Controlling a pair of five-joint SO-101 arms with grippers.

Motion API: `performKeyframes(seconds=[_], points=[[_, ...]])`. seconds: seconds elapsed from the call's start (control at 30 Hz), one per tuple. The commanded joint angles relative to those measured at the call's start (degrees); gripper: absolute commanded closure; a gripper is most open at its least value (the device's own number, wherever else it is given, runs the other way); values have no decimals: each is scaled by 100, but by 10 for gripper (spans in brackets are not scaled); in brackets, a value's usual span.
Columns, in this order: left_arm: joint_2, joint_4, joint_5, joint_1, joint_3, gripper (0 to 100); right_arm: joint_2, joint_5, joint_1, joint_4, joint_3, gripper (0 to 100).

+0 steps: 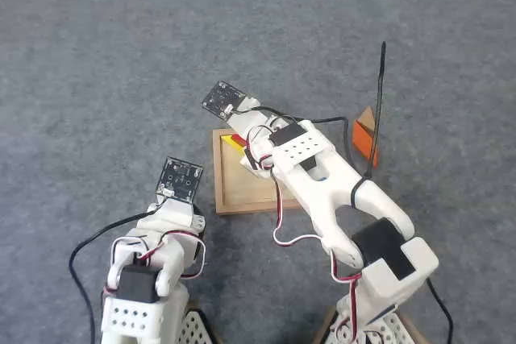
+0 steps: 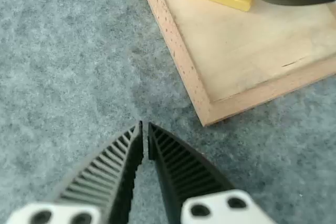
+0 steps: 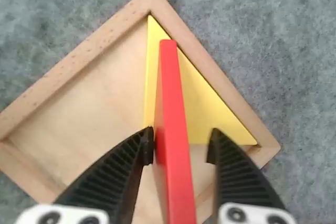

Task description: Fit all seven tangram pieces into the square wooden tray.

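While left arm [image 1: 157, 259] sits folded, right tool [image 3: 181, 132] straddles the red piece [image 3: 169, 77].

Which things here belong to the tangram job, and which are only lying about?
For the job: wooden tray; yellow triangle in its corner; red piece, upright inside the right gripper; orange piece and brown piece, both outside the tray.
Lying about: black cable; grey carpet.
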Motion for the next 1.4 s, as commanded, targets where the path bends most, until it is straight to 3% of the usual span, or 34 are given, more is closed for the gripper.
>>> performKeyframes(seconds=[0.0, 0.2, 0.5, 1.37], points=[[-105, 18, -18, -26, -57, 981, -154, 62, 40, 277, -158, 811], [-105, 18, -18, -26, -57, 981, -251, 44, 4, 778, -484, 811], [-105, 18, -18, -26, -57, 981, -752, 70, -708, 1051, -255, 811], [-105, 18, -18, -26, -57, 981, -796, -176, -954, 1622, -255, 808]])
